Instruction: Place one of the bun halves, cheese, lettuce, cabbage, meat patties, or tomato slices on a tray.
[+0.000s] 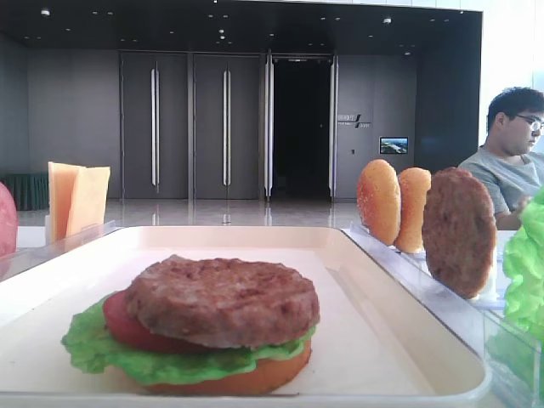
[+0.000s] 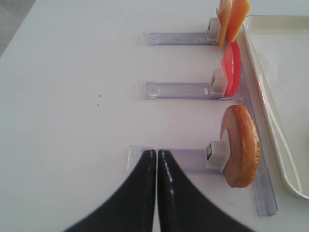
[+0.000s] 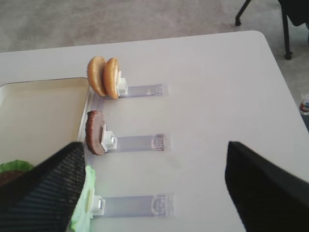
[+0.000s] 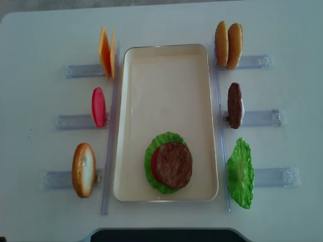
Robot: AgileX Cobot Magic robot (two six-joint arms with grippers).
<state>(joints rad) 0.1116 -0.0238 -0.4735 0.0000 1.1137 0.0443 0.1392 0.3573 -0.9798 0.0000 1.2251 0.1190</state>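
On the tray (image 4: pixel 132 126) I have a stack topped by a meat patty (image 4: pixel 172 165), over tomato and lettuce. My right pincer (image 3: pixel 154 188) hangs wide and empty above the desk (image 3: pixel 217 96), well away from the racked patty (image 3: pixel 95 132). The left pincer (image 2: pixel 157 159) is pressed narrow, holding nothing. My worry: grabbing an upright piece off-centre could tip it from its rack.

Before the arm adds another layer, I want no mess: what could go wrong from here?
The stack sits near the tray's front end with the patty on top; a careless drop could shift it. The remaining pieces stand on edge in clear racks, so a nudge might tip the spare patty or the buns. The right gripper is wide open but well clear of the lettuce.
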